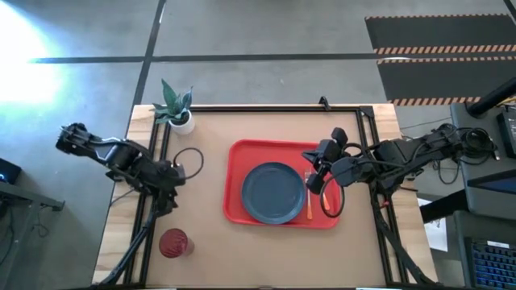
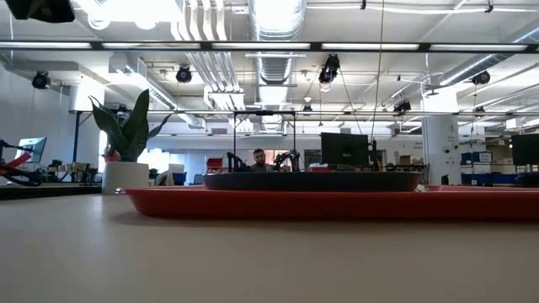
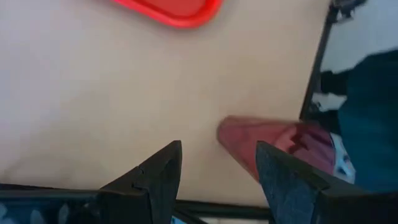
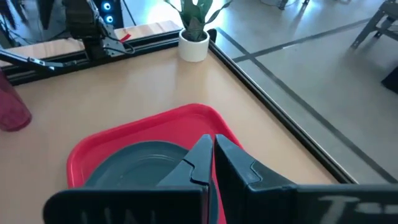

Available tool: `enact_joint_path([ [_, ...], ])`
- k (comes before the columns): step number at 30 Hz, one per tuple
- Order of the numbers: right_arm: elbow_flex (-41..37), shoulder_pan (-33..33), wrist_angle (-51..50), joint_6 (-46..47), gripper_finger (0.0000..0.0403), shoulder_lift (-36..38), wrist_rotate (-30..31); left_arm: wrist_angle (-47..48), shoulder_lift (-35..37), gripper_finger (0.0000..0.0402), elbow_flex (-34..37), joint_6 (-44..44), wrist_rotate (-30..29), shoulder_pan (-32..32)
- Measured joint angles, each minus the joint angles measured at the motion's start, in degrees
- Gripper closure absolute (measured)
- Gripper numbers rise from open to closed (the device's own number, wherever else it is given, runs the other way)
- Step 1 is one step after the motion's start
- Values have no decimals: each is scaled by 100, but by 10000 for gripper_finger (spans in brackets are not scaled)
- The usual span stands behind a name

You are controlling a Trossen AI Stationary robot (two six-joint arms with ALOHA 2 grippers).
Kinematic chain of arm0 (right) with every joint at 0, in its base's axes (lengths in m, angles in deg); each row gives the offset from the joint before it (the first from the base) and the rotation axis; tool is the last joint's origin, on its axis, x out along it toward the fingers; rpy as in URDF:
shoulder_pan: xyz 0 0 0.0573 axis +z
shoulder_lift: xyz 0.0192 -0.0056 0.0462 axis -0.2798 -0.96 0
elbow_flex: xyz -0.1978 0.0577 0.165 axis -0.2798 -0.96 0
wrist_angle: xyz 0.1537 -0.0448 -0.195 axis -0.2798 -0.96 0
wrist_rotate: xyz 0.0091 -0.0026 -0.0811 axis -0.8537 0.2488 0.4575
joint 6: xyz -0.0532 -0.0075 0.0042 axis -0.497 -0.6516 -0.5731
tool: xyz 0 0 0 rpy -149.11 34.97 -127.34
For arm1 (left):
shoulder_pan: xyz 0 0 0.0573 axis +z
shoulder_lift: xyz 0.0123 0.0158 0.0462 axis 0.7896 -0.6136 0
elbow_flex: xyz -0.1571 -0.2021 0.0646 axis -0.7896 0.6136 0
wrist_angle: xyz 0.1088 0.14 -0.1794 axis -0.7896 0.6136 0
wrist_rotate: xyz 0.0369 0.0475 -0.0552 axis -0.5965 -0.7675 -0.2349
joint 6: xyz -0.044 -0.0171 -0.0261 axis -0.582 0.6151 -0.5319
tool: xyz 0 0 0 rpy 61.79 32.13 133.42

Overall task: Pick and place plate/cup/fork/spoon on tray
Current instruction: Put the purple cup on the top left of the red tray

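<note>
The red tray (image 1: 238,161) lies mid-table, with the slate-blue plate (image 1: 274,193) on it. One orange-handled utensil (image 1: 310,206) lies on the tray to the plate's right; it is a fork, and the other one's orange handle shows beside it, partly under my right gripper. My right gripper (image 1: 316,182) is shut over that utensil's far end; the wrist view (image 4: 213,149) shows the fingers together above the plate's edge (image 4: 137,162). The red cup (image 1: 174,242) stands near the table's near-left corner. My left gripper (image 3: 217,168) is open and empty, with the cup (image 3: 280,146) just ahead of it. My right gripper is shut, slanting down from the table's right over the utensil's far end. The fingers are well above the utensil and do not touch it. The utensil's orange handle (image 1: 310,211) lies flat on the tray.
A white pot with a green plant (image 1: 179,114) stands at the table's far-left corner. Black rails (image 1: 371,145) run along the table's left, far and right sides. Bare tabletop lies between the tray and the cup. A person (image 2: 261,158) sits far off in the room.
</note>
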Motion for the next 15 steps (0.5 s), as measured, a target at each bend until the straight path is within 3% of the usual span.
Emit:
enact_joint_path([
  [10,0,-2,2,105,394,0,90,-94,-239,255,215,-742,74,-1004],
  [15,-2,-2,0,97,394,0,90,-233,-189,264,235,-1228,68,-1120],
])
